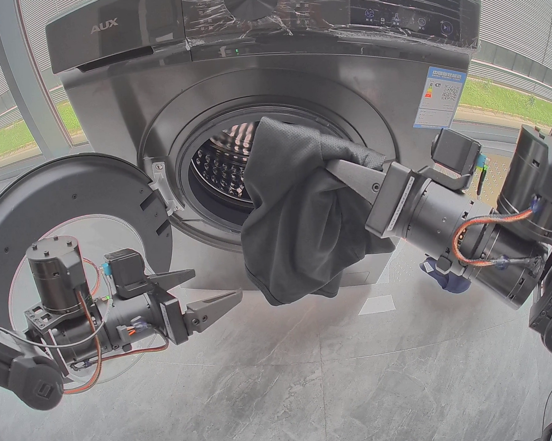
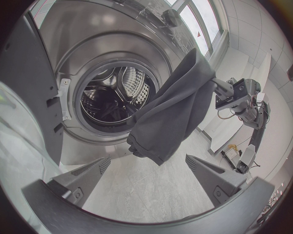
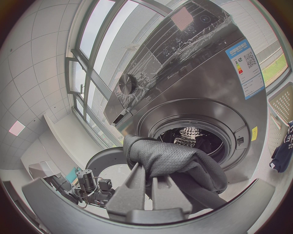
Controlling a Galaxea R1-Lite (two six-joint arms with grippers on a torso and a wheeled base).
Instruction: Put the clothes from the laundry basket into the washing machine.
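Observation:
A dark grey garment point(image 1: 294, 216) hangs in front of the washing machine's round opening point(image 1: 222, 171), its lower hem dangling above the floor. My right gripper point(image 1: 334, 164) is shut on the garment's upper fold, just outside the drum mouth; the right wrist view has the cloth point(image 3: 174, 161) bunched over the closed fingers point(image 3: 134, 186). Low at the left, my left gripper point(image 1: 215, 291) stands open and holds nothing, beside the swung-open door point(image 1: 61, 195). In the left wrist view the garment point(image 2: 171, 112) hangs to one side of the drum point(image 2: 113, 97), beyond the spread fingers point(image 2: 91, 170).
The washing machine point(image 1: 265, 62) stands straight ahead, its door swung open to the left. A white perforated laundry basket point(image 3: 282, 106) with a dark blue garment point(image 3: 282, 149) draped on it sits to the right of the machine. Grey tiled floor point(image 1: 312, 384) lies open in front.

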